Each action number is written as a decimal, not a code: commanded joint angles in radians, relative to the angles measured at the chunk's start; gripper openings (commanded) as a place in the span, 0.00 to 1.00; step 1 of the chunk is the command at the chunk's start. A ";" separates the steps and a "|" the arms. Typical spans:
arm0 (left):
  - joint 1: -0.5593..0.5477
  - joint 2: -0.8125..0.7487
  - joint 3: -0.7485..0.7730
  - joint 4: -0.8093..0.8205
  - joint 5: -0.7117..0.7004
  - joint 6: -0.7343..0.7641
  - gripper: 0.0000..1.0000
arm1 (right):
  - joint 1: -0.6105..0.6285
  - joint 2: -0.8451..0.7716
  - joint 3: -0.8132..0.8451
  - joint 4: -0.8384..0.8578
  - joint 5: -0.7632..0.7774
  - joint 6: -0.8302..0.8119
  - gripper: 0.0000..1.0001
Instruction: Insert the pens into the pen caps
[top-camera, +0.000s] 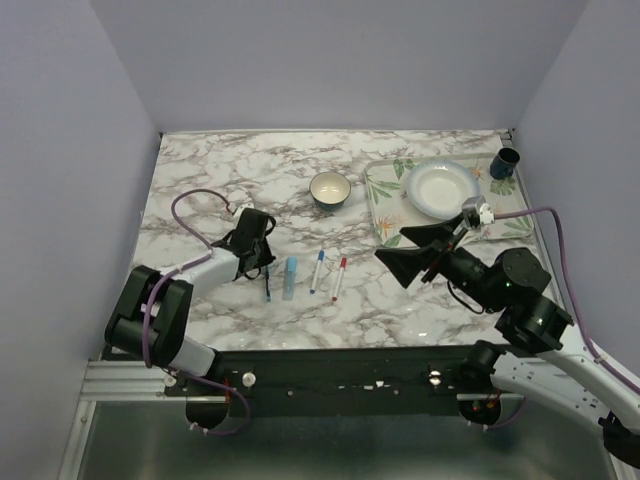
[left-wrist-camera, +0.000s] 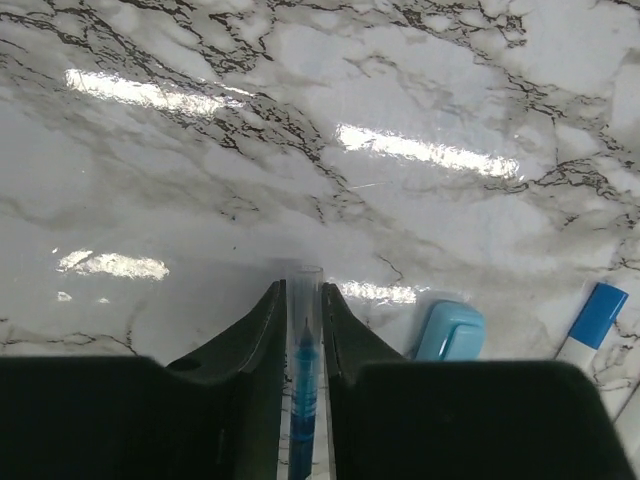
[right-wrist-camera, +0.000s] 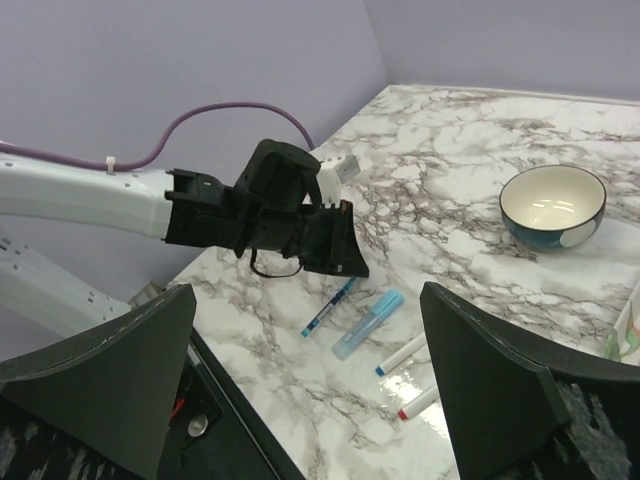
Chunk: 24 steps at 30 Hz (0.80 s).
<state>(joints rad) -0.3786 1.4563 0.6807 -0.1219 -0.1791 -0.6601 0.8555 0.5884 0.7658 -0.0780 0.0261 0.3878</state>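
A thin blue pen (top-camera: 267, 285) with a clear tube over its tip lies on the marble table. My left gripper (top-camera: 261, 266) is low over its far end, and in the left wrist view its jaws (left-wrist-camera: 303, 290) press against both sides of the pen (left-wrist-camera: 303, 370). Right of it lie a light blue highlighter (top-camera: 290, 278), a white pen with a blue end (top-camera: 318, 270) and a white pen with a red end (top-camera: 339, 279). I see no loose pen caps. My right gripper (top-camera: 392, 248) is open, empty and raised to the right of the pens.
A dark-rimmed bowl (top-camera: 330, 189) stands at the back centre. A floral tray (top-camera: 385, 200) at the back right holds a white plate (top-camera: 441, 188). A dark blue cup (top-camera: 506, 161) is in the far right corner.
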 joint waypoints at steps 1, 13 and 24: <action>0.006 -0.003 0.008 0.025 -0.034 0.002 0.34 | -0.001 0.008 0.003 -0.029 0.029 0.002 1.00; 0.003 -0.440 0.204 -0.159 0.269 0.210 0.99 | -0.003 0.041 0.027 -0.158 0.060 0.056 1.00; 0.003 -0.833 0.008 0.086 0.596 0.269 0.99 | -0.003 -0.053 0.092 -0.229 0.252 0.060 1.00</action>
<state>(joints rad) -0.3771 0.7353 0.8204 -0.1642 0.2829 -0.4103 0.8555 0.5606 0.7887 -0.2642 0.1741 0.4297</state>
